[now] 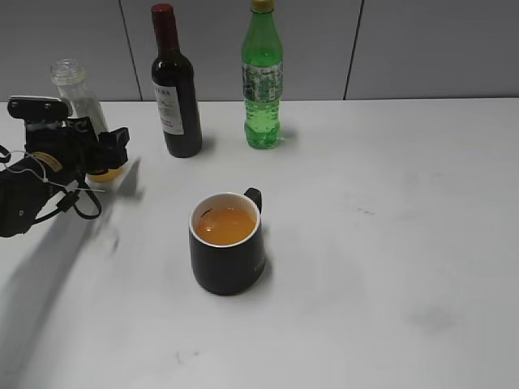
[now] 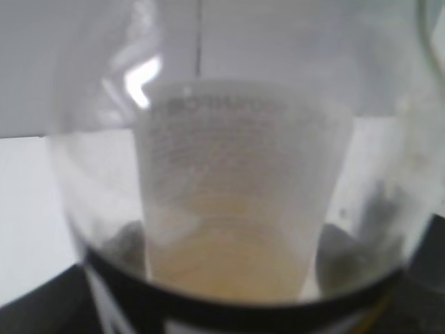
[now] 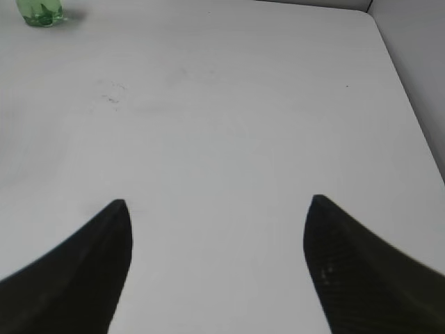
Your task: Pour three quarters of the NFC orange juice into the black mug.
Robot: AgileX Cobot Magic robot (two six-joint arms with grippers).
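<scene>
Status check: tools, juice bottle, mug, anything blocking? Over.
Left tool around NFC orange juice, bottle upright on table, little juice left. Right tool open, empty. Black mug holds orange juice. Nothing blocking.

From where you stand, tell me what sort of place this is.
Probably a lab or test bench rather than a kitchen: a bare white table against plain grey wall panels, with a wine bottle, a green soda bottle and a black mug of orange liquid set out on it.
</scene>
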